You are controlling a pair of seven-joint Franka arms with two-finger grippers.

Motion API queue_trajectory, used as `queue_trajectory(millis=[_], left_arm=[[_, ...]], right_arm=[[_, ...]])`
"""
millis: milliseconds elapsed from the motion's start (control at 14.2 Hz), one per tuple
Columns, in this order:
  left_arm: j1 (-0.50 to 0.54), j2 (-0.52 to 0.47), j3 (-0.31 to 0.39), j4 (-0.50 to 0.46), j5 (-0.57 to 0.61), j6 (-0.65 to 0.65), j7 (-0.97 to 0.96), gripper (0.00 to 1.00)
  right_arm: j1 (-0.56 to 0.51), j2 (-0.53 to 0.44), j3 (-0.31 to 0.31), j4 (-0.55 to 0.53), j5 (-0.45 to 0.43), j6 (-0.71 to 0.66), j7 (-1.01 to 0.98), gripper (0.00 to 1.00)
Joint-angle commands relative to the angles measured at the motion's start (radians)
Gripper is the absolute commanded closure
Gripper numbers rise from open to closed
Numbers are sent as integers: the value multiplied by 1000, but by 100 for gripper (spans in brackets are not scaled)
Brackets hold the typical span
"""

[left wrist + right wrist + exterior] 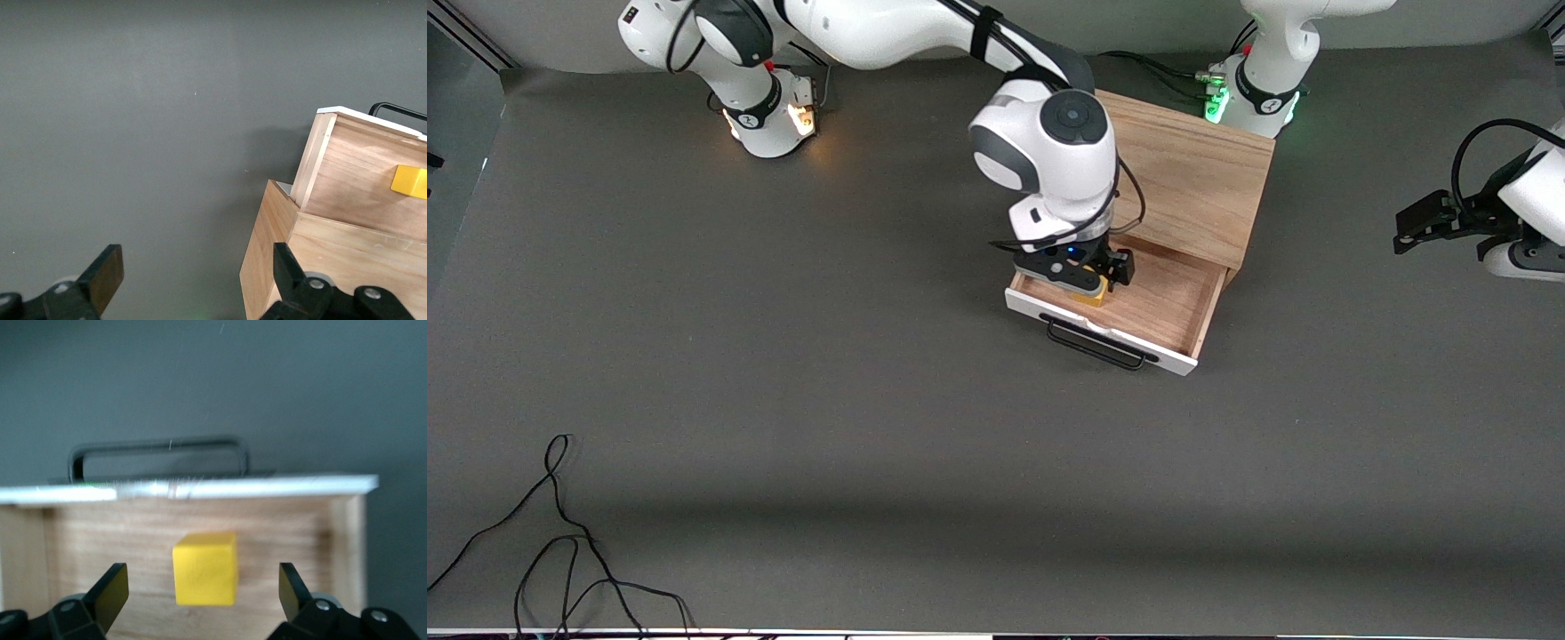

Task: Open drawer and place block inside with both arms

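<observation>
The light-wood cabinet (1192, 169) stands near the left arm's base, and its drawer (1165, 302) is pulled out toward the front camera, with the white front and black handle (1094, 345) leading. The yellow block (1092, 293) lies on the drawer floor near the middle of the drawer's width. My right gripper (1080, 276) is open just above the block (205, 568), with a finger (113, 588) on each side, clear of it. My left gripper (1418, 227) is open and empty and waits off the cabinet's side. It shows the drawer (360, 173) and the block (410, 181) in the left wrist view.
The grey mat (871, 400) covers the table. Loose black cables (560, 551) lie at the corner nearest the front camera, toward the right arm's end. The right arm's wrist (1049, 142) hangs over the cabinet's edge.
</observation>
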Motion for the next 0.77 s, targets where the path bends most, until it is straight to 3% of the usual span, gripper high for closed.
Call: queue_trajectory(millis=[0,281,704], left_arm=[[-2,-12,2,6,8,-26,17,0],[-6,-12,1,6,13,-32,21,0],[-2,-11,2,6,13,-31,75,0]], right_arm=[[-73,-102,6,-53,-6,-89,-153,0],[-213,-252,8,-154,7,-143,-322,0],[-520,-557,3,-430,93,-195,-784,0]])
